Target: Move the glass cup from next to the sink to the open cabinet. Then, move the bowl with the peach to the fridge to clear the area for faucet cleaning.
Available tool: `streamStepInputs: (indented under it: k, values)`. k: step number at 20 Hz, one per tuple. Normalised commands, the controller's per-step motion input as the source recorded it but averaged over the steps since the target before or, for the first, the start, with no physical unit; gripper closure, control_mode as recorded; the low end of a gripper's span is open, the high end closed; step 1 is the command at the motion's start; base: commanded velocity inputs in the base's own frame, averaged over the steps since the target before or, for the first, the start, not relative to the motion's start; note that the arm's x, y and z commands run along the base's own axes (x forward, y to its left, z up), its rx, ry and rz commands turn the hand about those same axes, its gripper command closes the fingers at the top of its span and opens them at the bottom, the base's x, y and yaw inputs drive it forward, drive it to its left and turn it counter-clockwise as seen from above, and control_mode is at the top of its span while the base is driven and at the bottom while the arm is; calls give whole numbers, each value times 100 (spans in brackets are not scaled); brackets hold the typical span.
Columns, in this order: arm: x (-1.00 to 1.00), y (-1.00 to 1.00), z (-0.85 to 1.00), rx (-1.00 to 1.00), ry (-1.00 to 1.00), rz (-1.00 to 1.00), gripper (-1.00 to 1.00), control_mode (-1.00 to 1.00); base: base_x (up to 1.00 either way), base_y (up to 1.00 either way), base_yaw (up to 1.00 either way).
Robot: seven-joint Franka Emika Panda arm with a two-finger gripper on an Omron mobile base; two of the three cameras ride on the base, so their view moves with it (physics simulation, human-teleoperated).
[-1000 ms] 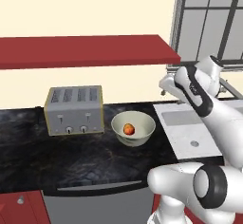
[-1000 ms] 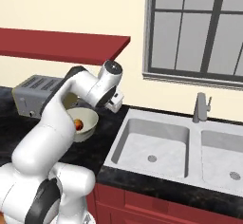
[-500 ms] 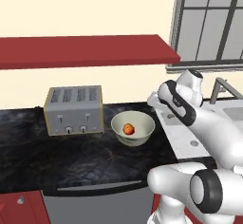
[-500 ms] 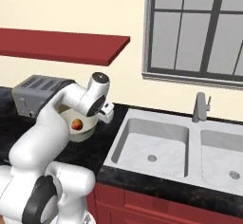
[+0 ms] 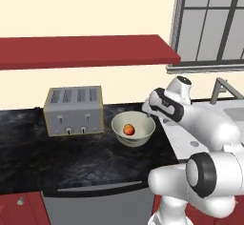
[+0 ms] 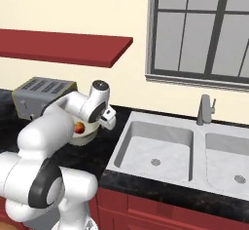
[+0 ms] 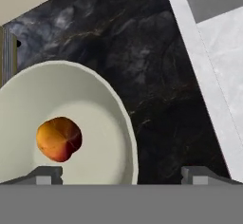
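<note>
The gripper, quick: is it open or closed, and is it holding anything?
Gripper: open and empty, fingertips spread wide over the rim of the bowl with the peach inside.

Orange peach (image 7: pixel 59 139) lies inside cream bowl (image 7: pixel 114 123)

Kitchen wall with shelves and window

Two dark red shelves (image 5: pixel 90 50) hang on the cream wall (image 5: pixel 95 81) above the black marbled surface (image 5: pixel 71 159); a dark-framed window (image 6: pixel 204 29) sits right.
</note>
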Motion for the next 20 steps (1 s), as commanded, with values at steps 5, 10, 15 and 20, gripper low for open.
streamStepInputs:
  k: [5,10,15,20]
  values:
    - [6,0,-44,-1,4,0,-100,-100,0,0,0]
    - [0,0,-37,0,0,0,-100,-100,0,0,0]
    - [20,18,-20,0,0,0,-100,-100,0,0,0]
    - [24,28,-25,0,0,0,-100,-100,0,0,0]
